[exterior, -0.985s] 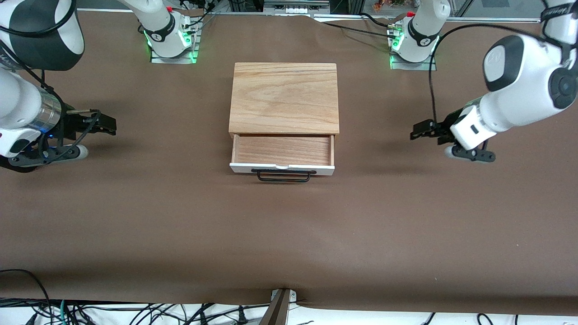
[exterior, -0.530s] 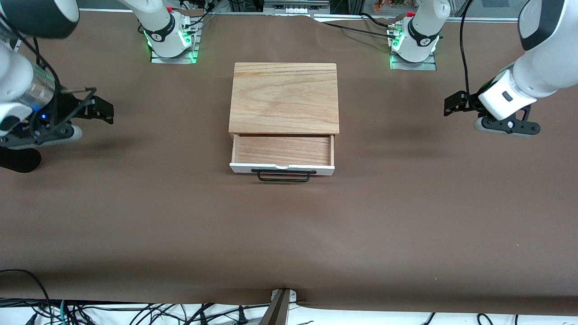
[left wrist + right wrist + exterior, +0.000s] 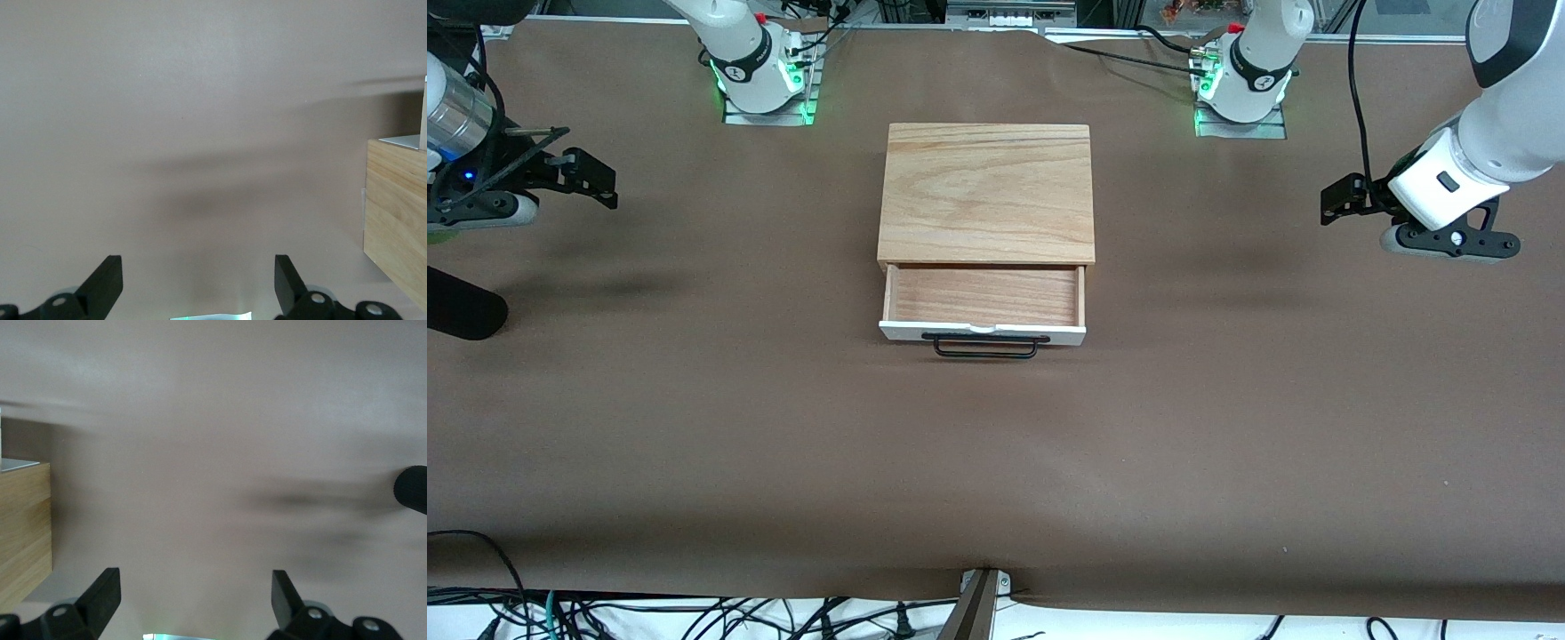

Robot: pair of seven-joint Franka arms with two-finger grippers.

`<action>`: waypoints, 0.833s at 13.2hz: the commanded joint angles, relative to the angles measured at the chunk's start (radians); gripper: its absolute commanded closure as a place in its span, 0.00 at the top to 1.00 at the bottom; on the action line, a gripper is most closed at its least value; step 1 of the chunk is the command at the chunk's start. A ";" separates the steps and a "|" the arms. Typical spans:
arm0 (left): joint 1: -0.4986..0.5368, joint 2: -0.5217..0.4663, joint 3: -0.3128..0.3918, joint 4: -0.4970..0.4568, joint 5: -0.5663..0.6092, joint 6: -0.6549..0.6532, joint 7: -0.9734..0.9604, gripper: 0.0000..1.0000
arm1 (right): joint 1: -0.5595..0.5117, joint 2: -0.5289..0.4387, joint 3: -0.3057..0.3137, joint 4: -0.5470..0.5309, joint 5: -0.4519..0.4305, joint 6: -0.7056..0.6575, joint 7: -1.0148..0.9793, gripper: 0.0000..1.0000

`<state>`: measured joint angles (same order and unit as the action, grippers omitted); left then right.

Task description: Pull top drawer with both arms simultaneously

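Observation:
The top drawer (image 3: 983,298) stands pulled out of the wooden box (image 3: 985,191), its light-wood tray open. Its white front panel (image 3: 983,333) and black wire handle (image 3: 985,348) face the front camera. My left gripper (image 3: 1338,203) is open and empty over bare table toward the left arm's end, well apart from the box. My right gripper (image 3: 591,178) is open and empty over bare table toward the right arm's end. The left wrist view shows my left gripper (image 3: 198,280) wide open, with the box's side (image 3: 397,213) at the edge. The right wrist view shows my right gripper (image 3: 193,593) wide open.
The brown table cover (image 3: 996,462) spreads all round the box. A black rounded object (image 3: 463,311) lies at the right arm's end and also shows in the right wrist view (image 3: 413,490). The two green-lit bases (image 3: 765,84) stand along the table edge farthest from the front camera.
Both grippers have drawn away from the box toward their own ends of the table and toward the bases. The drawer has stayed pulled out as before.

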<state>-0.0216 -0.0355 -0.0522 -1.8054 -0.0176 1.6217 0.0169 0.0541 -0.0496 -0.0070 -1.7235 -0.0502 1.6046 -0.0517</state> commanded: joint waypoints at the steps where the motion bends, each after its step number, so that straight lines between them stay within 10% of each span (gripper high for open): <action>1: 0.017 -0.004 -0.015 0.020 0.030 -0.025 -0.021 1.00 | -0.011 -0.003 0.001 -0.004 0.003 0.015 -0.008 1.00; 11: -0.044 -0.003 0.009 0.052 0.057 -0.023 -0.048 1.00 | -0.011 0.002 -0.008 -0.002 0.003 0.015 -0.008 1.00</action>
<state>-0.0259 -0.0356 -0.0628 -1.7707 -0.0042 1.6215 -0.0029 0.0516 -0.0440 -0.0188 -1.7236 -0.0502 1.6120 -0.0517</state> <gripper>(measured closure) 0.000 0.000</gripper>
